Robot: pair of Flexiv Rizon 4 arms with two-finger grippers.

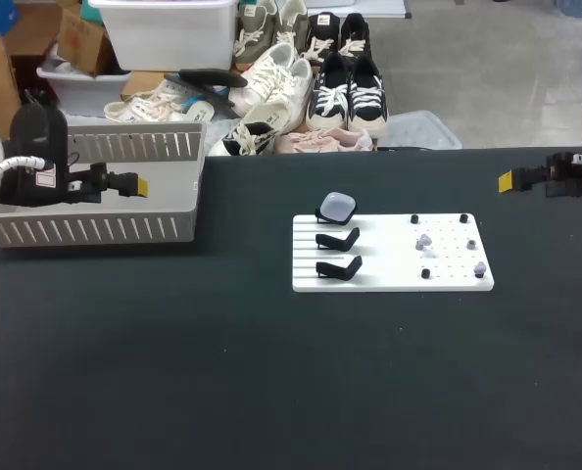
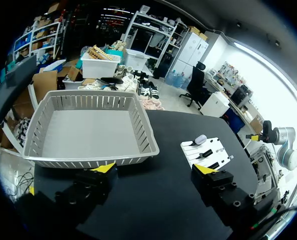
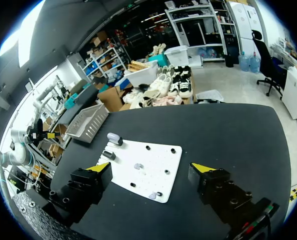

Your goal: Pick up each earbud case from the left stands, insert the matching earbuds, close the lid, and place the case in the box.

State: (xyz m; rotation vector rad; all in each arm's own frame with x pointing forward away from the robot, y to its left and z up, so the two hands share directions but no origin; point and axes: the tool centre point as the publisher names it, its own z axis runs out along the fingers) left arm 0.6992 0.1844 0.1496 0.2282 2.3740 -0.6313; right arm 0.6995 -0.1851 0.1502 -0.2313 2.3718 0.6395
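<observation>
Both hands hang released, the left hand (image 2: 155, 169) over the box (image 1: 95, 230) left of the board (image 1: 389, 279), the right hand (image 3: 150, 167) well to the board's right. An off-centre pinch could probably knock the rounded earbud case (image 1: 336, 206) off its perch. On the board there are one case on the farthest of three stands (image 1: 338, 239), and two earbuds (image 1: 423, 240) on its right half.

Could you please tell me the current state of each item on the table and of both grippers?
Case, on a stand, lid looks shut.
Other two stands, hold nothing.
Earbuds, on the board, out of the case.
Box, no case in it.
Left gripper, open, holding nothing.
Right gripper, open, holding nothing.
</observation>
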